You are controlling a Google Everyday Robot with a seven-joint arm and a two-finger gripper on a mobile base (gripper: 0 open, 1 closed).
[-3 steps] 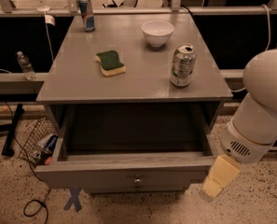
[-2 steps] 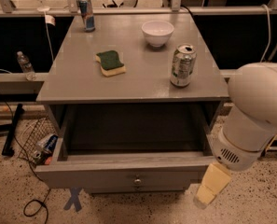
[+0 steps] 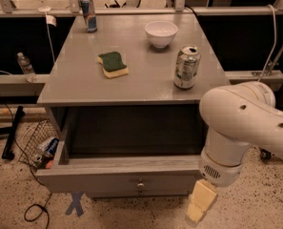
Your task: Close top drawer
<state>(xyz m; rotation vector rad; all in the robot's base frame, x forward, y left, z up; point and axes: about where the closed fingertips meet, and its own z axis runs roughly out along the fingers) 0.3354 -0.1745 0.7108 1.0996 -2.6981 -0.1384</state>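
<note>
The top drawer (image 3: 107,181) of the grey wood-grain cabinet stands pulled far out toward me, its boxy inside dark and empty. Its flat front panel carries a small round metal knob (image 3: 140,185) at the centre. My gripper (image 3: 198,206), cream-coloured, hangs below the white arm (image 3: 241,123) at the drawer front's right end, to the right of the knob and slightly below it. The arm hides the drawer's right front corner. The other drawer fronts are out of view.
On the cabinet top (image 3: 141,82) stand a white bowl (image 3: 161,32), a soda can (image 3: 186,67), a green-and-yellow sponge (image 3: 112,64) and a blue can (image 3: 88,14). A wire basket (image 3: 38,144), cables and a blue tape cross (image 3: 75,204) lie on the speckled floor at left.
My arm has swung left and toward the drawer front, now covering its right corner. The gripper has moved left with it. The drawer has not moved.
</note>
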